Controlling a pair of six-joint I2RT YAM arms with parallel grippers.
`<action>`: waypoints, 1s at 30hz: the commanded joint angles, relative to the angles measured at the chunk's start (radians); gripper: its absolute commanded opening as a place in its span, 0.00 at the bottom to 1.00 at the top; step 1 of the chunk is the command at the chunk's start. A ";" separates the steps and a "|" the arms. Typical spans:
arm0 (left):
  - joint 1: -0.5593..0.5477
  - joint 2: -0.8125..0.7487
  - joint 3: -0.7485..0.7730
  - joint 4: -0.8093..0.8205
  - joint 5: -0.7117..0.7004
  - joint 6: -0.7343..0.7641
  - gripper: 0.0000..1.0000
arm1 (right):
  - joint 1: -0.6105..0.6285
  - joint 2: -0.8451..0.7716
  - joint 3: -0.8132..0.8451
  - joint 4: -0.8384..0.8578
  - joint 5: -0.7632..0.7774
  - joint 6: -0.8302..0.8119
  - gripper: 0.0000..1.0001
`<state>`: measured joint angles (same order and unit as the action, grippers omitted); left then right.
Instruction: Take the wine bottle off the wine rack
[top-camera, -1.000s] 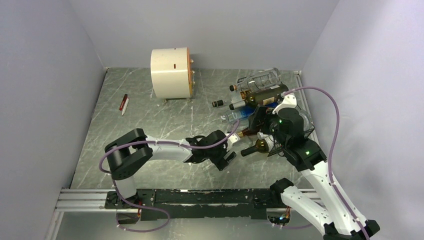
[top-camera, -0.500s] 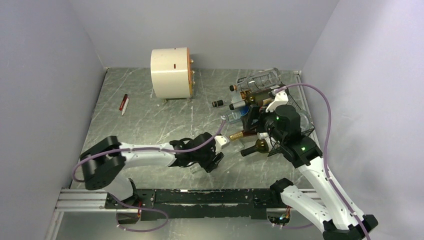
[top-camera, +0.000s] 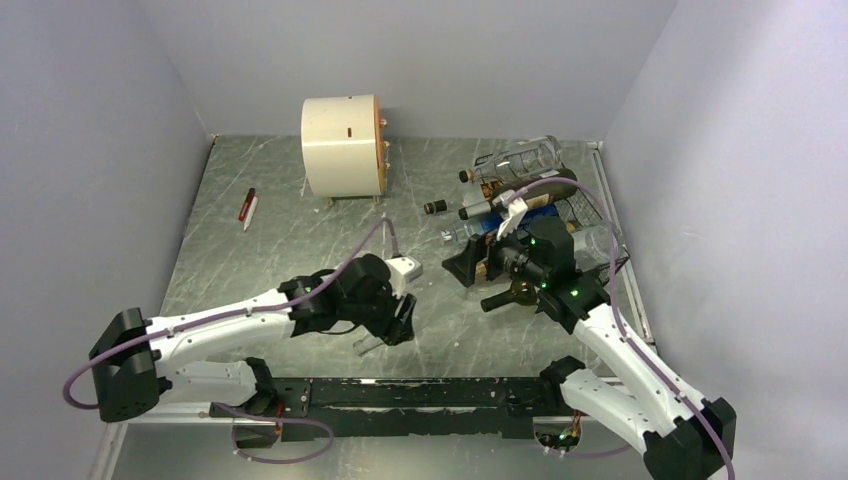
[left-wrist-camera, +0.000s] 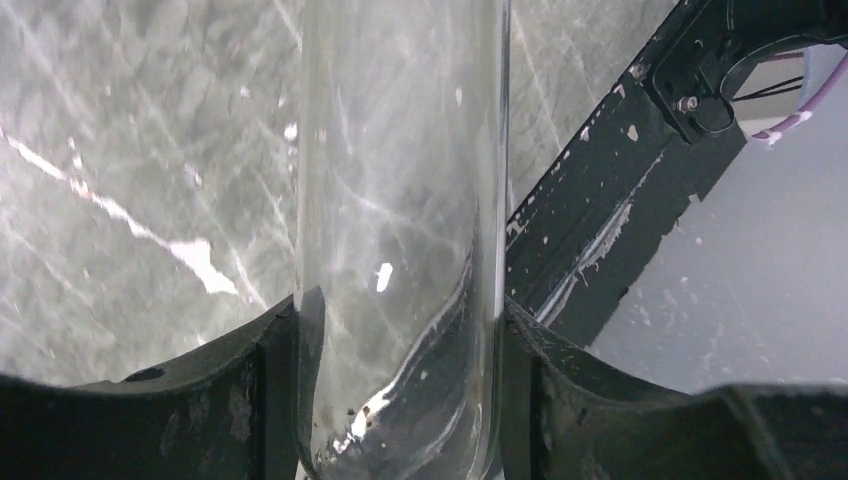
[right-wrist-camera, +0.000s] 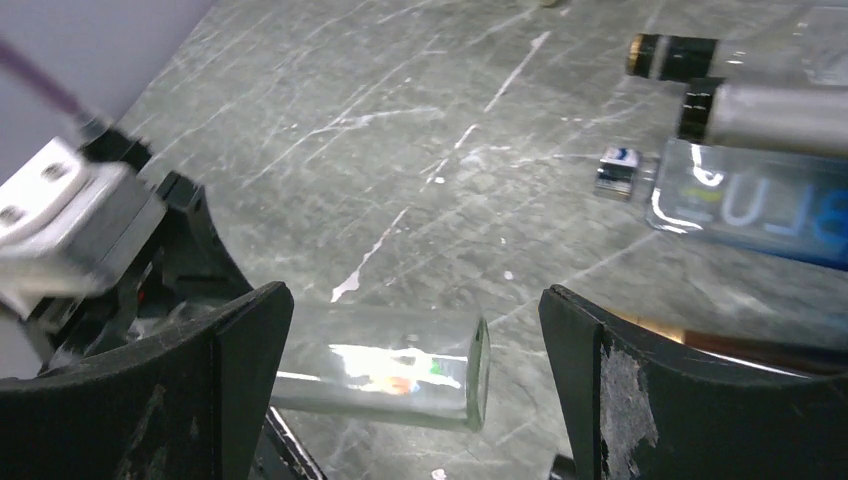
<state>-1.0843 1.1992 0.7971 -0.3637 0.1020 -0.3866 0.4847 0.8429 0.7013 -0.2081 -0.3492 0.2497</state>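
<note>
I have my left gripper (left-wrist-camera: 400, 322) pinching the clear glass wine bottle (left-wrist-camera: 400, 150) by the near edge of the grey marbled table (top-camera: 300, 250), well apart from the black wire-mesh wine rack (top-camera: 592, 222) at the right edge, and my right gripper (right-wrist-camera: 415, 300) has its jaws spread wide.

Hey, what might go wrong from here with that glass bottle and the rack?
The left claw pinches the smooth clear bottle close to the black rail at the near edge; it may slip or roll when released. The open right claw hangs near bottle necks poking from the rack; it may bump them.
</note>
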 joint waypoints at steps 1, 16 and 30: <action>0.073 -0.091 -0.048 -0.043 0.150 -0.167 0.07 | 0.047 0.038 -0.035 0.191 -0.113 -0.002 1.00; 0.456 -0.171 -0.067 -0.229 0.528 -0.225 0.07 | 0.437 0.280 -0.084 0.410 -0.081 -0.493 0.99; 0.470 -0.041 0.027 -0.278 0.634 -0.190 0.07 | 0.555 0.535 -0.041 0.421 -0.154 -1.063 0.92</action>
<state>-0.6224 1.1328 0.7528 -0.6540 0.6388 -0.5980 0.9970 1.3155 0.6159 0.1501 -0.4660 -0.6811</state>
